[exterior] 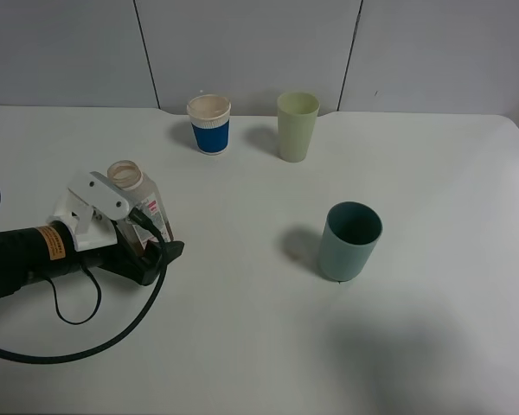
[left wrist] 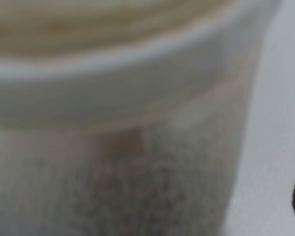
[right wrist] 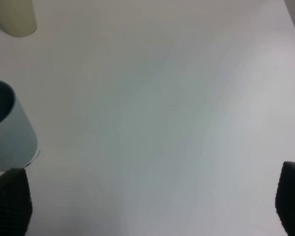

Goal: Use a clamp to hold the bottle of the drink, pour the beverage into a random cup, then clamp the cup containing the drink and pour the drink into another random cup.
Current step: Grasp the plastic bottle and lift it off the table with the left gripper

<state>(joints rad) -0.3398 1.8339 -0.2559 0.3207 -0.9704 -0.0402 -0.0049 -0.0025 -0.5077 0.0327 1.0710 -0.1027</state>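
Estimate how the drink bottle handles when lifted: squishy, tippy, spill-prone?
The bottle looks like thin translucent plastic, so it probably flexes under a hard squeeze. Its wide mouth is uncapped, so even a small tilt could spill. The squarish sides should seat flat and not roll; fill level isn't clear, so weight is a guess.

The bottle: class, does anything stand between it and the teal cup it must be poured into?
Nothing visible does. Only bare table lies between the bottle and the teal cup. The blue-banded paper cup and the pale yellow-green tumbler stand farther back, off that line.
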